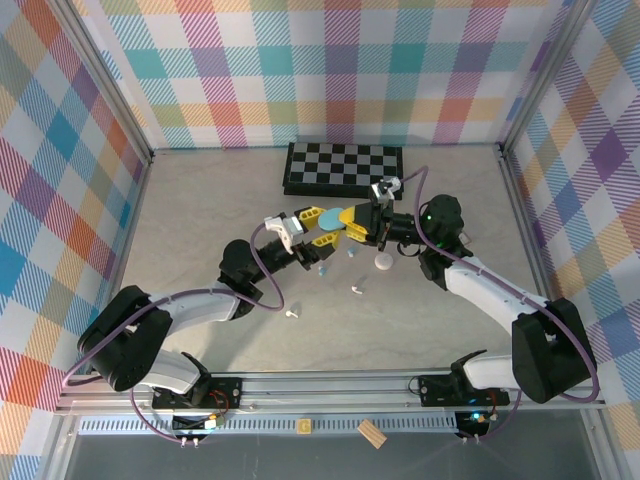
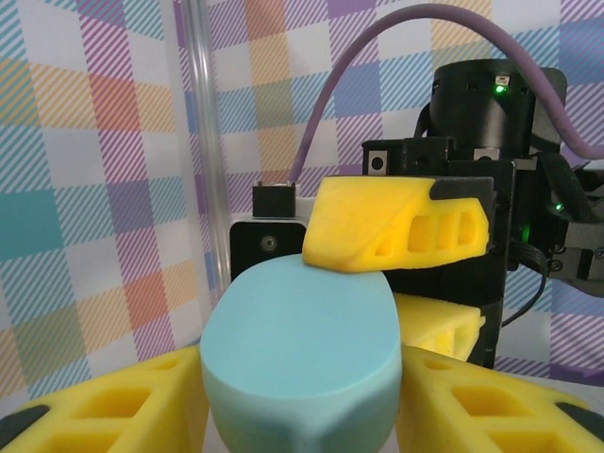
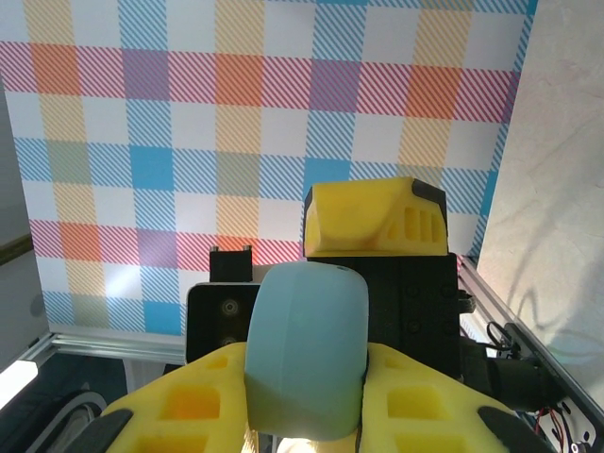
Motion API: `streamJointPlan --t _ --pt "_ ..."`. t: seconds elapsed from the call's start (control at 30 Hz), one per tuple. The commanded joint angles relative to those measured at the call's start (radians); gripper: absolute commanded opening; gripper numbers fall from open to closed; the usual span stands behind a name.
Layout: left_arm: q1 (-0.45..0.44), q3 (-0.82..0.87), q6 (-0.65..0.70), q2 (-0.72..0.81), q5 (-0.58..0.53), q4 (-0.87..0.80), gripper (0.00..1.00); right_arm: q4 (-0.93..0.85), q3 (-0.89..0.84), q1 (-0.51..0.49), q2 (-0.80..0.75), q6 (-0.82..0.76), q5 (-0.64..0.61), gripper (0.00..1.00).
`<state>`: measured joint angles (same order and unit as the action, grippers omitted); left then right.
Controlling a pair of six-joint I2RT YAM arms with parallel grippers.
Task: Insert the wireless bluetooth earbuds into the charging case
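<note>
Your right hand (image 3: 307, 406) is clamped on the light blue case (image 2: 302, 349), held up above the counter (image 1: 200, 230). Your left hand (image 2: 302, 415) has a finger on either side of that same case, but you cannot tell whether they grip it. The earbuds (image 1: 357, 291) lie loose on the counter just below.

My table (image 1: 200, 220) carries a chessboard (image 1: 345, 168) (at the far edge), a white case (image 1: 383, 262) and scattered earbuds (image 1: 357, 291).
</note>
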<state>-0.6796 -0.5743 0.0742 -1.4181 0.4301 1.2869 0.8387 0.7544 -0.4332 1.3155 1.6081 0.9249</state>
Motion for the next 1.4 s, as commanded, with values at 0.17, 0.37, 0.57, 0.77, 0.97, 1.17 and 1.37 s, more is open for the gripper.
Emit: streamJointPlan --t 0.17,0.37,0.57,0.77,0.97,1.17,1.37 --pt "-0.006 -0.038 -0.026 -0.013 0.056 0.06 0.44 0.071 -0.006 -0.007 -0.017 0.017 -0.004 0.13" --pt "-0.006 -0.041 -0.027 -0.019 0.066 0.059 0.36 0.068 -0.002 -0.008 -0.014 0.021 -0.005 0.13" --pt "-0.006 -0.045 -0.03 -0.027 0.074 0.06 0.3 0.044 0.012 -0.007 -0.019 0.01 0.0 0.15" --pt "-0.003 -0.022 -0.025 0.003 0.056 0.046 0.25 -0.169 0.053 -0.003 -0.073 -0.157 -0.006 0.54" --pt "0.012 0.005 -0.033 0.047 0.1 -0.027 0.25 -0.655 0.19 0.014 -0.117 -0.54 -0.05 0.74" --pt "0.039 0.0 0.005 0.148 0.205 -0.28 0.27 -1.165 0.373 0.014 -0.172 -1.235 -0.191 0.82" --pt "0.046 -0.014 0.017 0.182 0.309 -0.425 0.27 -1.416 0.443 -0.013 -0.24 -1.859 -0.173 0.85"
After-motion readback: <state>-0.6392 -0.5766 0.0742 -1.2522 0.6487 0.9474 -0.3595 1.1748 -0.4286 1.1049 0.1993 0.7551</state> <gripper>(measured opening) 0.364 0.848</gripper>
